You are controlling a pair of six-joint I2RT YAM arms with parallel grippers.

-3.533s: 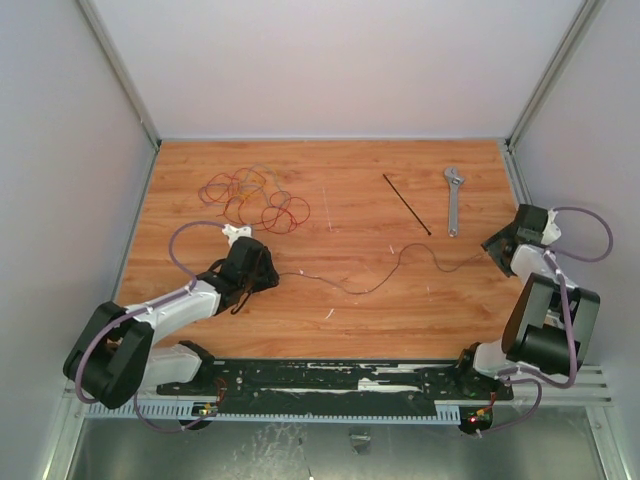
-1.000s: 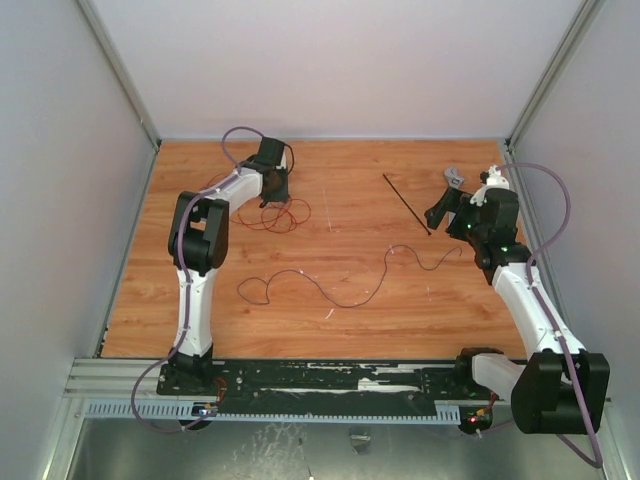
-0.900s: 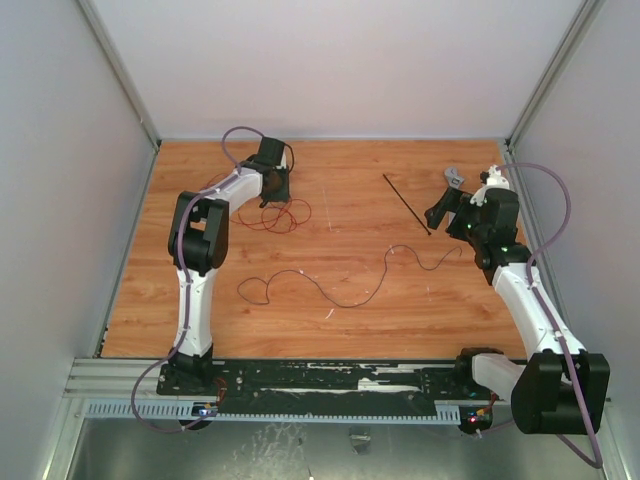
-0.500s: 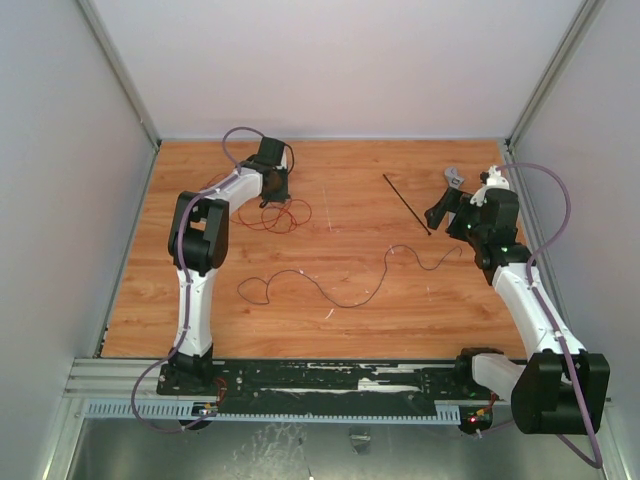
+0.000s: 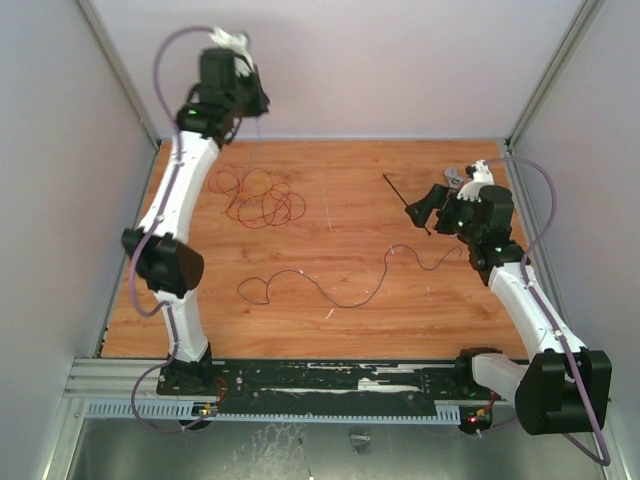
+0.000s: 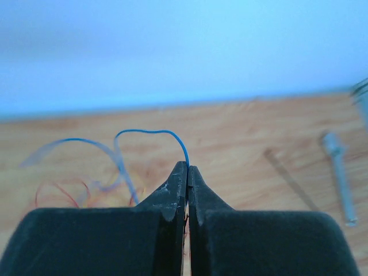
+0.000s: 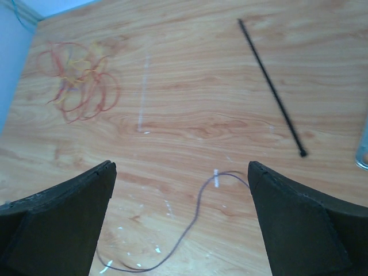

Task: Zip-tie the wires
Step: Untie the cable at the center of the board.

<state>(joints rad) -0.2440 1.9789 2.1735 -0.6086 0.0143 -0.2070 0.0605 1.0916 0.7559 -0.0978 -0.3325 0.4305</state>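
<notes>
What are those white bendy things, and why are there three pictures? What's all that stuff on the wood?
Those are two robot arms bolted to a wooden table. One picture looks down from above. The other two come from small cameras on each arm's wrist. On the table lie a tangle of red wires, one long dark wire, a black zip tie and a silver wrench. The left tool is high up and pinched shut on a thin wire. The right tool is wide open above the table, holding nothing.
</notes>
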